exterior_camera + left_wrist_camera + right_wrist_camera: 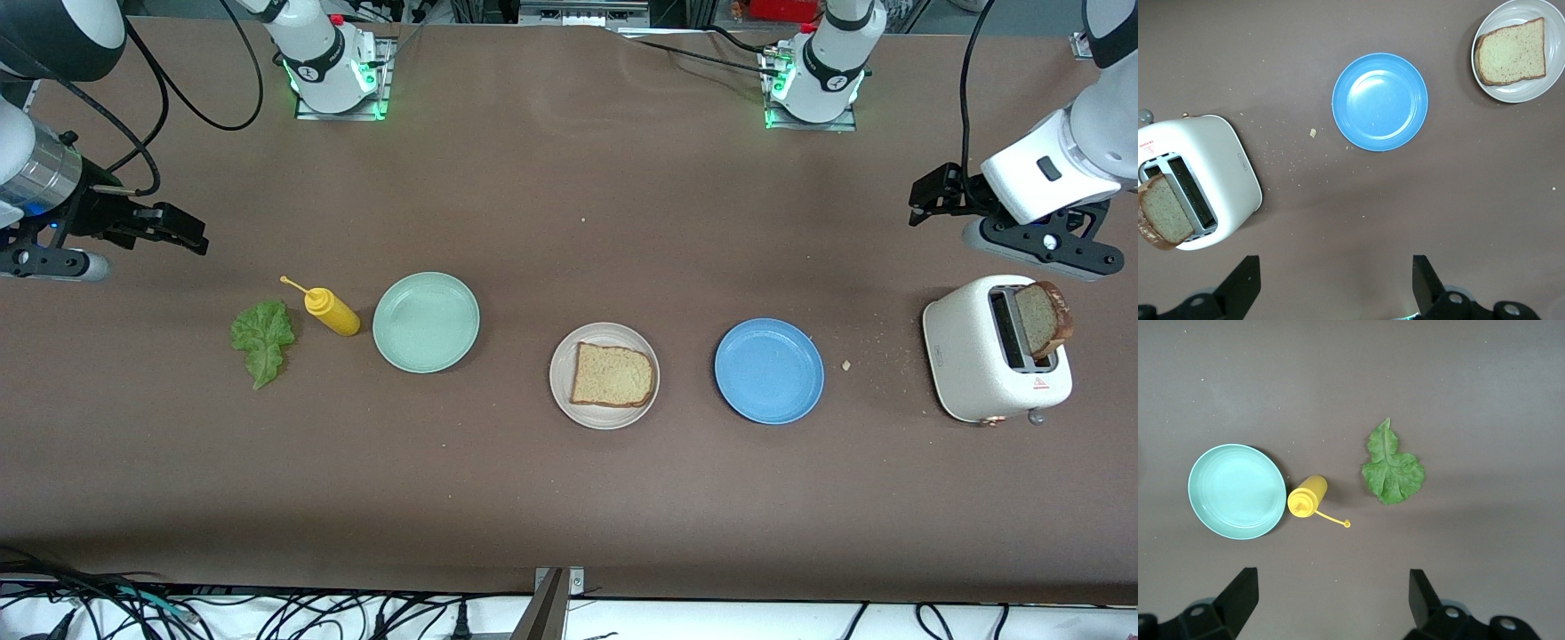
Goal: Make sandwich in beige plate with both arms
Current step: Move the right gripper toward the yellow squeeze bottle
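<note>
Bread slice (613, 375), brown, squarish, on round beige plate (562, 385); ruffled green lettuce leaf (261, 340) on table. Left gripper (1335, 283), right gripper (1331, 600): fingers spread, holding nothing.

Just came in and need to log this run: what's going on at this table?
Two arms are making a sandwich, early on. One bread slice lies on the beige plate; a second slice sticks up from the toaster. The lettuce leaf lies untouched by the mustard bottle. The left gripper hangs open by the toaster, the right gripper open near the lettuce. Neither holds anything.
</note>
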Robot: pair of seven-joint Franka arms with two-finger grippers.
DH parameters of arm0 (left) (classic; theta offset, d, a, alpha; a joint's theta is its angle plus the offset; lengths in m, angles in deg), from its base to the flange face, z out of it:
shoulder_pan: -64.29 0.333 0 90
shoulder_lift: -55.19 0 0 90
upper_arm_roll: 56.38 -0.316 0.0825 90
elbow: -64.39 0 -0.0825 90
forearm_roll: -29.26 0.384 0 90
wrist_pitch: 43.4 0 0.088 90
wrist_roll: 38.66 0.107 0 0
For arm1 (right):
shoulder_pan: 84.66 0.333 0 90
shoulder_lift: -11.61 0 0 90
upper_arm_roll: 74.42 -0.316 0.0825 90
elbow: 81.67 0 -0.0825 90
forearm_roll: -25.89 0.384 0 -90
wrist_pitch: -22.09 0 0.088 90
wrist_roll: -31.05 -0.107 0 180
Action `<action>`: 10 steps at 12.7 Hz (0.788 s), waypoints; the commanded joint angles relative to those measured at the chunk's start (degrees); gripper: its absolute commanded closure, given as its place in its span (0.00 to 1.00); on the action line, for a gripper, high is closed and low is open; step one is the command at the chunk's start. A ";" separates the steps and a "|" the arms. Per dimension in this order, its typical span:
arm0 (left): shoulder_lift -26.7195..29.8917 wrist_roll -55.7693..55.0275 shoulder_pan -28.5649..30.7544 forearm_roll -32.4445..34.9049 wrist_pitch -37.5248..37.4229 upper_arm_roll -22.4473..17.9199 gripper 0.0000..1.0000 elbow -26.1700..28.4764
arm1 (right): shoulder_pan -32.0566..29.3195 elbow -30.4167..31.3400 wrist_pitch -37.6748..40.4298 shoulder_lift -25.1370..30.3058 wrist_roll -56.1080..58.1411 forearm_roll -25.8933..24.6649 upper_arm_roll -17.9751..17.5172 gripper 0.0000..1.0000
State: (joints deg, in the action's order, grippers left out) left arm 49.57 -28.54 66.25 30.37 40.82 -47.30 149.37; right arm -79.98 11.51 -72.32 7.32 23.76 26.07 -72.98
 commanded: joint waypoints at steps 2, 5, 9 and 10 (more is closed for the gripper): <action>3.07 -1.07 -1.52 1.18 1.65 -0.91 0.00 2.56 | 0.16 -0.10 -0.42 -0.71 0.78 0.87 -0.13 0.00; 5.27 -1.95 -4.67 0.48 3.40 -4.50 0.00 4.76 | 0.25 -0.19 -0.42 -0.89 1.30 0.78 -0.39 0.00; 7.73 -1.96 -5.21 -3.13 3.40 -6.98 0.00 7.12 | 1.21 -0.19 0.10 -0.72 1.39 0.87 -0.74 0.00; 7.82 -2.12 -5.13 -3.04 3.40 -6.98 0.00 7.31 | 1.30 -0.01 0.02 -0.71 1.48 0.87 -0.92 0.00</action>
State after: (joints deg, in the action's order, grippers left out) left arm 54.84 -30.00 62.11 28.19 42.75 -53.34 153.50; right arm -78.90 11.51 -72.43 6.35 24.49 26.08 -73.69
